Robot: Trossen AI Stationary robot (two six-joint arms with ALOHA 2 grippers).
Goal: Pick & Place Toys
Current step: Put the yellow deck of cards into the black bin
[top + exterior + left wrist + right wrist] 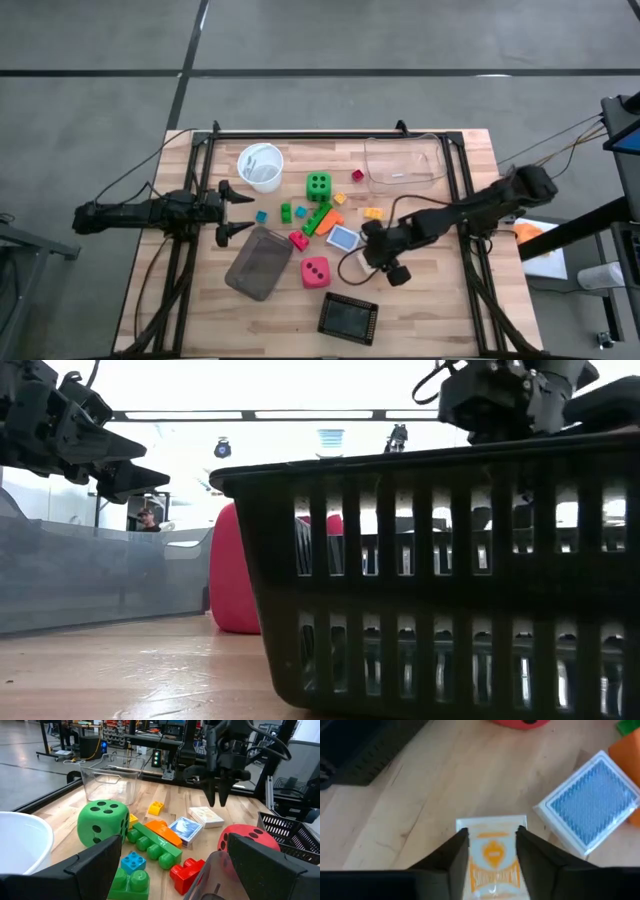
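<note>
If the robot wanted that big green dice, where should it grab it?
Probably take the green die from straight above, closing on two flat side faces: the one toward the white cup and the one opposite. It sits flat, so those faces stand upright and parallel, with bare table beside the first and a small yellow block close to the other. The green bricks crowd another side.
</note>
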